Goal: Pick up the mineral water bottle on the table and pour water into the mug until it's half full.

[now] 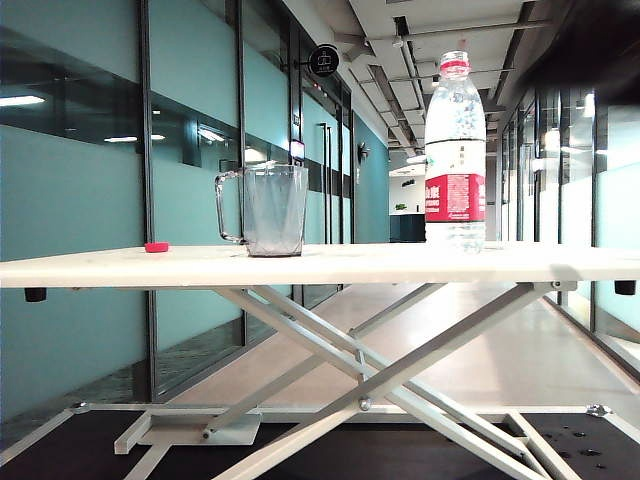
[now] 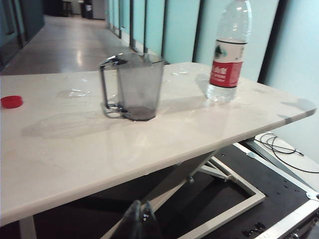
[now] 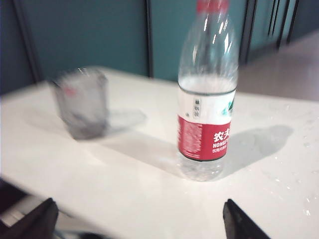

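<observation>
Exterior view: the bottle point(image 1: 455, 150) stands upright right of centre on the table point(image 1: 320, 265), uncapped, only its red neck ring showing. The mug point(image 1: 265, 210) sits well apart to its left, handle turned left, and looks empty. A small red cap point(image 1: 156, 246) lies further left. The right gripper is a dark blur in the upper right corner.

Left wrist view: the left gripper point(image 2: 140, 221) shows at the bottom edge, below the table point(image 2: 75, 159) edge, fingertips pressed together, nothing between them. Mug point(image 2: 133, 85) centre, nothing visible in it; bottle point(image 2: 228, 52) upper right; cap point(image 2: 11, 101) far left.

Right wrist view: the right gripper point(image 3: 138, 221) has its dark fingertips at the bottom corners, spread wide, holding nothing. The bottle point(image 3: 207, 94) stands ahead, between the tips but clear of them; its water point(image 3: 207, 84) reaches just above the label. The mug point(image 3: 81, 103) is blurred at left.

My read: the reach for the bottle is on, the pick not yet made. Next, the tips must straddle the body and close before any lift.
</observation>
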